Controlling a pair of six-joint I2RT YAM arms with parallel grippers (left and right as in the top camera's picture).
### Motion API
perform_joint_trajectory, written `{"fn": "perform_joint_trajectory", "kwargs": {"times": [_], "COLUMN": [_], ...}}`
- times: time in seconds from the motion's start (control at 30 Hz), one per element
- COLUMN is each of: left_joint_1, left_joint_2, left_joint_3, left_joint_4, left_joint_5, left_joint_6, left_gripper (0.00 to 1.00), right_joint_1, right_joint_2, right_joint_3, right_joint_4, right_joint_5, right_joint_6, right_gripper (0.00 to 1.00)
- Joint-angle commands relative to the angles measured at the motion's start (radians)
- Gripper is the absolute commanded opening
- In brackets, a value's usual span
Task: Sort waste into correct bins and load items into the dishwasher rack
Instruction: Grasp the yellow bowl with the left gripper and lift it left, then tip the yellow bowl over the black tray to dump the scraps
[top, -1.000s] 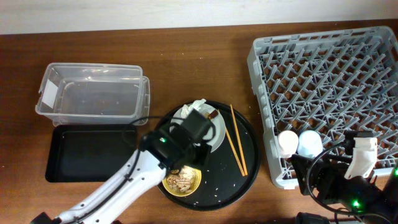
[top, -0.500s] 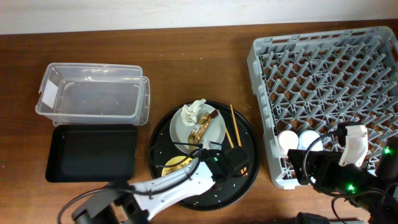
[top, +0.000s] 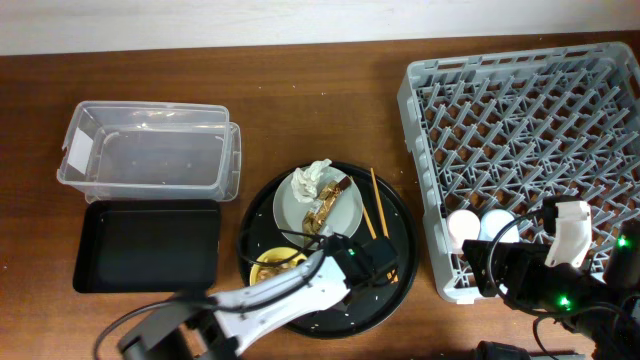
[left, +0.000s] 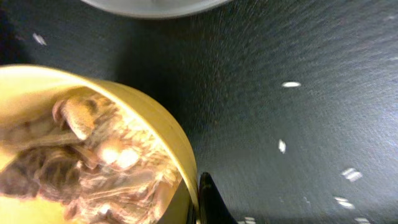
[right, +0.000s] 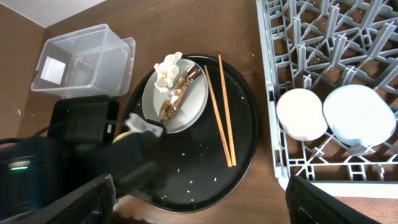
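A small yellow bowl (left: 134, 115) of brownish food scraps (left: 81, 155) sits on the round black tray (top: 400, 265). My left gripper (left: 198, 190) is shut on the bowl's right rim, one black finger (left: 208, 202) outside the wall. From overhead, the bowl (top: 272, 268) lies at the tray's front left. The grey-green plate (top: 350, 212) holds a white napkin (top: 312, 180) and a brown-gold wrapper (top: 325, 207). Two chopsticks (top: 380, 225) lie to its right. My right gripper (right: 202, 208) hangs open over the dish rack's front left corner, holding nothing.
The grey dishwasher rack (top: 530, 130) fills the right side, with a pink cup (top: 463, 228) and a blue cup (top: 498, 228) upside down in its front left corner. A clear tub (top: 150, 150) and a black rectangular tray (top: 150, 245) stand at the left. Rice grains (left: 289, 84) dot the round tray.
My left arm swung down from over the plate to the tray's front, and its jaws closed on the yellow bowl's rim. The right arm shifted slightly left, still open.
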Motion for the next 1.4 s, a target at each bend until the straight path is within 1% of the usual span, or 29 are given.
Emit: {"fn": "perform_joint_trajectory", "kwargs": {"times": [0.0,0.07,0.13,0.17,0.23,0.27,0.3,0.33,0.37,0.43,0.47,0.5,0.57,0.6,0.67,0.7,0.87,1.1,1.13,1.17,1.2,1.23,1.27,1.3,1.33,1.37], "left_joint_1": [0.055,0.192,0.391,0.455,0.772,0.860,1.001,1.094,1.164,1.337,1.424,1.490,1.571,1.641,1.695,1.733,1.865,1.877,1.877,1.877,1.873,1.873,1.877,1.877,1.868,1.867], "left_joint_2": [-0.247,-0.402,-0.491,-0.506,-0.523,-0.518,-0.503,-0.489,-0.477,-0.436,-0.400,-0.359,-0.285,-0.196,-0.120,-0.078,-0.038,-0.038,-0.038,-0.038,-0.038,-0.039,-0.038,-0.034,-0.037,-0.037], "left_joint_3": [0.089,0.088,0.085,0.085,0.079,0.070,0.048,0.026,0.005,-0.060,-0.093,-0.116,-0.143,-0.168,-0.172,-0.172,-0.172,-0.172,-0.172,-0.172,-0.172,-0.172,-0.172,-0.172,-0.172,-0.172], "left_joint_4": [-0.026,-0.026,-0.030,-0.036,-0.067,-0.067,-0.067,-0.067,-0.067,-0.065,-0.062,-0.060,-0.061,-0.069,-0.104,-0.117,-0.127,-0.190,-0.181,-0.159,-0.283,-0.343,-0.282,-0.265,-0.314,-0.319], "left_joint_5": [0.005,0.129,0.311,0.362,0.604,0.670,0.793,0.895,0.959,1.109,1.207,1.289,1.415,1.538,1.608,1.633,1.692,1.711,1.711,1.712,1.723,1.754,1.765,1.740,1.773,1.771], "left_joint_6": [0.074,0.192,0.350,0.390,0.619,0.672,0.765,0.835,0.881,1.007,1.086,1.149,1.241,1.306,1.353,1.356,1.350,1.351,1.358,1.336,1.336,1.440,1.520,1.411,1.478,1.476], "left_gripper": [0.01,0.00,0.00,0.00,0.00,0.01,0.00,0.00,0.00,0.00,0.00,0.00,0.00,0.00,0.00,0.00,0.00,0.00,0.00,0.00,0.00,0.00,0.00,0.00,0.00,0.00], "right_joint_1": [-0.004,-0.004,-0.004,-0.004,-0.004,-0.004,-0.004,-0.004,-0.004,-0.004,-0.004,-0.004,-0.004,-0.004,-0.004,-0.004,-0.004,-0.004,-0.004,-0.004,-0.004,-0.004,-0.004,-0.004,-0.004,-0.004], "right_joint_2": [0.004,0.004,0.004,0.004,0.004,0.004,0.004,0.004,0.004,0.004,0.004,0.004,0.004,0.004,0.004,0.004,0.004,0.004,0.004,0.004,0.004,0.004,0.004,0.004,0.004,0.004], "right_joint_3": [-0.002,-0.002,-0.002,-0.002,-0.002,-0.002,-0.002,-0.002,-0.002,-0.002,-0.002,-0.002,-0.002,-0.002,-0.002,-0.002,-0.002,-0.002,-0.002,-0.002,-0.002,-0.002,-0.002,-0.002,-0.002,-0.002], "right_joint_4": [0.001,0.000,0.000,0.000,0.000,0.000,0.000,0.000,-0.001,-0.004,-0.004,-0.004,-0.004,-0.007,-0.012,-0.011,-0.011,-0.011,-0.011,-0.011,-0.011,-0.011,-0.011,-0.011,-0.011,-0.011], "right_joint_5": [0.014,0.014,0.014,0.014,0.013,0.013,0.013,0.013,0.013,0.013,0.013,0.013,0.013,0.013,0.013,0.013,0.013,0.014,0.013,0.013,0.013,0.013,0.013,0.013,0.013,0.013], "right_joint_6": [-0.008,-0.008,-0.008,-0.008,-0.008,-0.008,-0.008,-0.008,-0.008,-0.008,-0.008,-0.008,-0.008,-0.008,-0.008,-0.008,-0.008,-0.008,-0.008,-0.008,-0.008,-0.008,-0.008,-0.008,-0.008,-0.008], "right_gripper": [0.87,0.87,0.87,0.87,0.87,0.87,0.87,0.87,0.87,0.87,0.87,0.87,0.87,0.87,0.87,0.87,0.87,0.87,0.87,0.87,0.87,0.87,0.87,0.87,0.87,0.87]}}
